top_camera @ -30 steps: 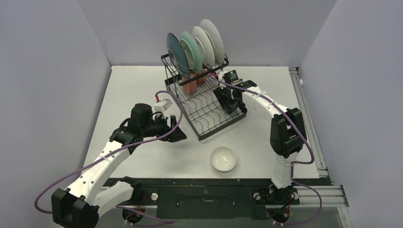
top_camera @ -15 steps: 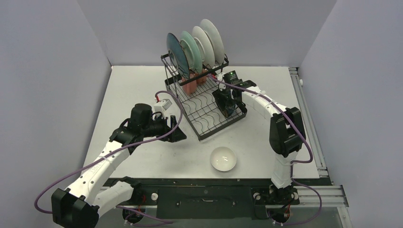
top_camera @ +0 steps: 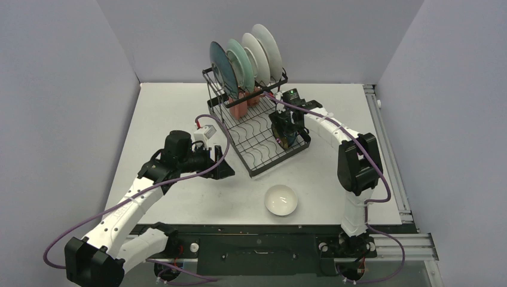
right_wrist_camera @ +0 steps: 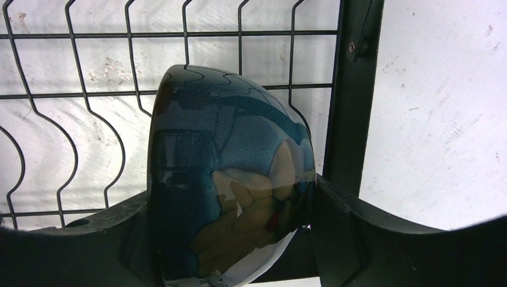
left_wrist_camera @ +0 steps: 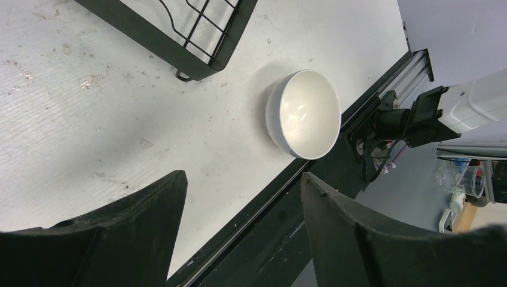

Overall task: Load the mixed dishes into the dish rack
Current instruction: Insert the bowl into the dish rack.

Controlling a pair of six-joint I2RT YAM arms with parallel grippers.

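Observation:
The black wire dish rack (top_camera: 258, 150) stands at the middle back. Its upper slots hold a dark teal plate (top_camera: 222, 67), a light green plate (top_camera: 239, 60) and two white plates (top_camera: 263, 48), all upright. A pink mug (top_camera: 240, 108) sits under them. My right gripper (top_camera: 286, 135) is shut on a glossy dark blue bowl (right_wrist_camera: 227, 179), held on edge just above the rack's flat grid (right_wrist_camera: 89, 95) at its right rim. My left gripper (top_camera: 223, 167) is open and empty above the table, left of the rack's front corner. A small white bowl (top_camera: 281, 199) sits on the table; it also shows in the left wrist view (left_wrist_camera: 305, 113).
The rack's front corner frame (left_wrist_camera: 203, 57) is close ahead of my left fingers (left_wrist_camera: 149, 209). The table's near edge with a black rail (top_camera: 263, 230) runs just in front of the white bowl. Grey walls close in the left, back and right.
My right gripper has shifted slightly left with the blue bowl over the rack's grid. The left arm has not moved.

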